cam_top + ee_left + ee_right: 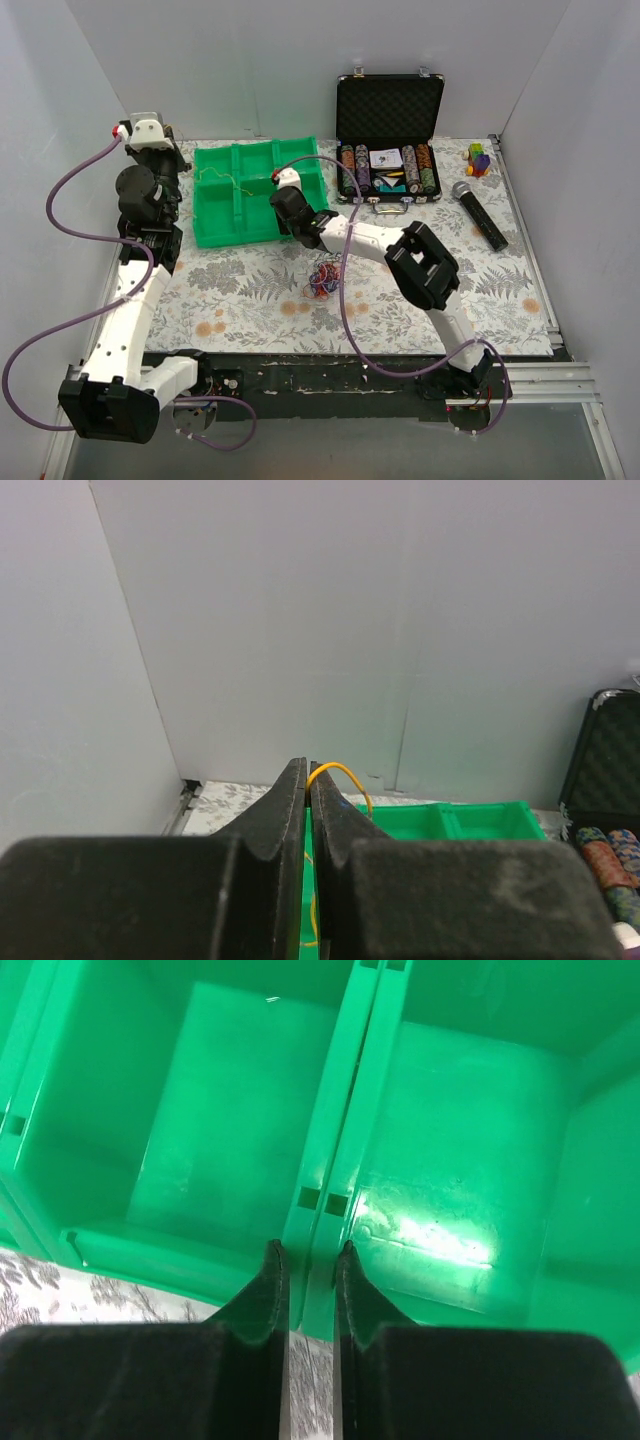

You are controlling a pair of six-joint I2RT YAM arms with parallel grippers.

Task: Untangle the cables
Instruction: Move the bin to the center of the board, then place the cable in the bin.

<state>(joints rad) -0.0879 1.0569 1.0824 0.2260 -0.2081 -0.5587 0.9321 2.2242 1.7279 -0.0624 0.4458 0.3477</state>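
Two grippers hung close to the green tray (pixel 225 215), the landmark on the flower-patterned desk (pixel 250 300). Off the tray's left side, the left gripper (pixel 308 768) was raised with its jaws pressed together, pinching one orange cable (pixel 340 772). That cable arched up out of the fingertips and curved down toward the tray's left compartments. Over the tray's near edge, about where a divider wall met it, the right gripper (pixel 310 1252) pointed down with its jaws drawn almost together. Only a slim gap was left between them, and the divider showed through it. Whether the fingertips nipped that divider or held anything at all I could not tell. In front of the tray's near right corner, apart from it, the rest of the cables (pixel 320 280) lay on the desk in a small knot of red, blue and orange strands. Right of the tray stood an open chip case (pixel 390 150) with its lid up. Farther right of the tray a microphone (pixel 478 212) lay flat, and just behind the microphone were some toy blocks (pixel 480 158).
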